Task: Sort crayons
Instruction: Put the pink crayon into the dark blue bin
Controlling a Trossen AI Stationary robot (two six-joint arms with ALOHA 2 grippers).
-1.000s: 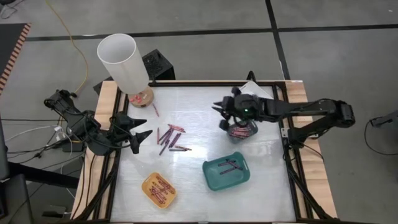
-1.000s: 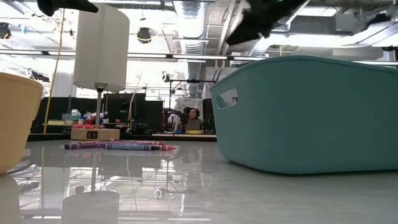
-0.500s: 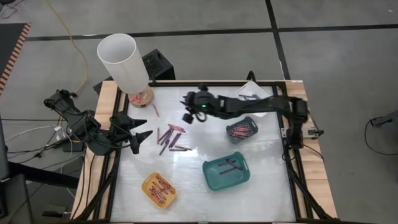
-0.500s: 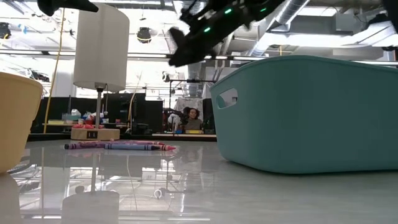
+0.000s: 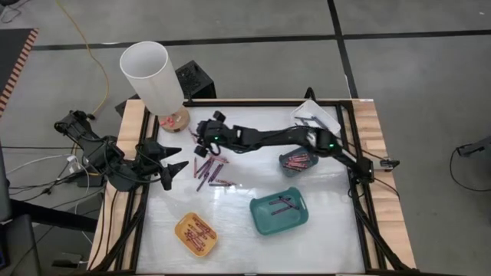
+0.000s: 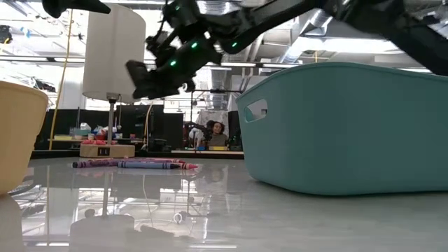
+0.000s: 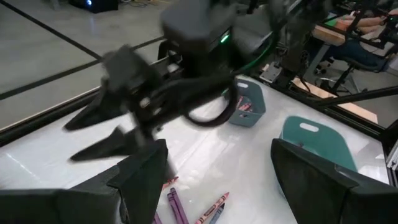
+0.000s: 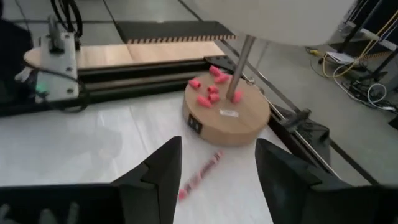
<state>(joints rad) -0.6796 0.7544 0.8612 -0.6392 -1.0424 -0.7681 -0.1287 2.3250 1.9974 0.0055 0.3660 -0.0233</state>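
Above the loose crayons [image 5: 209, 170] near the table [image 5: 245, 230] centre, the right pincer [image 5: 202, 138] is held open and empty, presumably for another pick. At the table's left edge, the left pincer [image 5: 175, 159] is parked open, empty.

We cannot count the loose crayons [image 5: 209, 170] from above; they overlap in a small heap, and their wrappers are too small to read. The right end effector [image 5: 202, 141] hangs over the heap's far end, covering whatever lies beneath it. In the left wrist view that same end effector [image 7: 99, 134] is smeared by motion blur, so its fingertips have no clean outline. In the low view the teal tray [image 6: 350, 126] runs off the picture's right edge and blocks the table behind it, while the yellow tray [image 6: 17, 133] is cut by the left edge. The lamp shade [image 8: 280, 18] is cropped in the right wrist view.
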